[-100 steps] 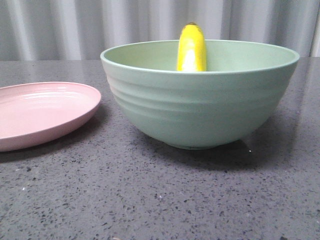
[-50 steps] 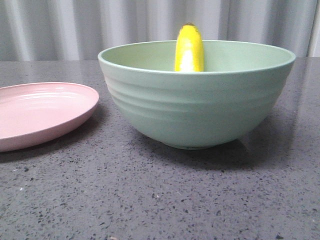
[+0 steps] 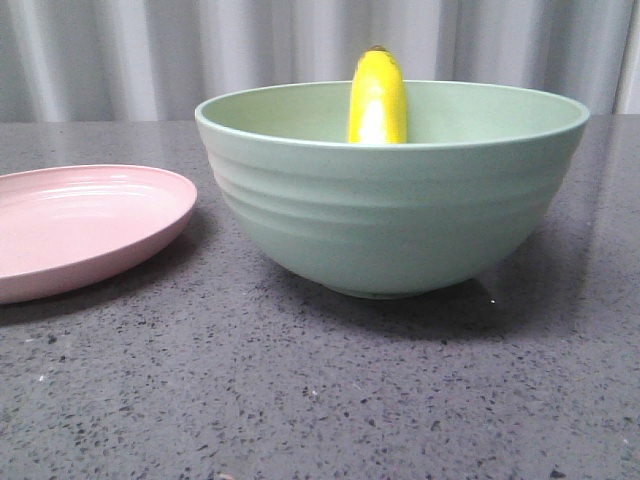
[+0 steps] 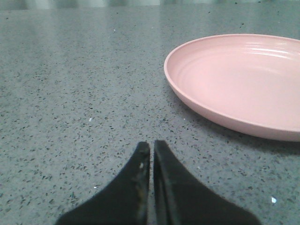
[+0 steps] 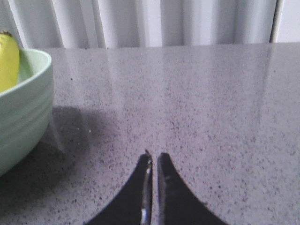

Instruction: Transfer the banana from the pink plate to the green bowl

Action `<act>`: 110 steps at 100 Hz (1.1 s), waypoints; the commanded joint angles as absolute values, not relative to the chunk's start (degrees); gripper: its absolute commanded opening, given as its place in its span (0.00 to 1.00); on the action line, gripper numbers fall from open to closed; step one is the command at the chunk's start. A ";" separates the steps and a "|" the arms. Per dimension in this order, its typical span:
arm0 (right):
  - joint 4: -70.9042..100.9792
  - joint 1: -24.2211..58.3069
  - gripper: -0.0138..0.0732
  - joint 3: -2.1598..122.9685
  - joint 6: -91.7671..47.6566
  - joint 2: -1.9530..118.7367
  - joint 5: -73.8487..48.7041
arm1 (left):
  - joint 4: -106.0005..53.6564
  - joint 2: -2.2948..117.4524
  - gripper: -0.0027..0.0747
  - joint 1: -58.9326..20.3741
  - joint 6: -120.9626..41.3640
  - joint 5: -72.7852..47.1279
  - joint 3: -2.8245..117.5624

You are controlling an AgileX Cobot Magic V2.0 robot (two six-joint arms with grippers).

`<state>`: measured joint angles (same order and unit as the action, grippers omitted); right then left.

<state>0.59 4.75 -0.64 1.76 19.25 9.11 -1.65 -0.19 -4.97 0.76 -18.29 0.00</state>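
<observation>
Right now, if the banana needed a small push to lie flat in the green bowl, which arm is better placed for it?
Probably the right. The right gripper has the green bowl and banana in its view, close beside it. The left gripper faces only the pink plate. Both are shut, holding nothing.

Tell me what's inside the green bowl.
A banana stands inside the green bowl, its dark tip poking above the rim. Its lower part and the bowl's bottom are hidden by the near wall.

No readable txt, labels, brands, nos. or signs are showing anywhere: nothing is appearing on the green bowl [image 3: 392, 200], pink plate [image 3: 80, 225], banana [image 3: 378, 98] or the speckled countertop [image 3: 320, 390].
</observation>
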 commanded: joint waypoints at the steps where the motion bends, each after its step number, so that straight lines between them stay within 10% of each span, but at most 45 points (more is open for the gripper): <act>1: 0.00 3.63 0.08 -1.78 1.62 18.55 10.10 | -1.67 -1.89 0.01 -4.91 0.73 -14.87 -0.63; 49: -0.81 0.15 0.08 -1.78 1.42 2.75 -15.23 | -1.67 -1.89 0.01 -4.91 0.73 -14.87 -0.63; 110: -2.01 0.07 0.08 -1.78 1.31 -1.93 -17.40 | -1.75 -1.89 0.01 -4.91 0.73 -14.87 -0.63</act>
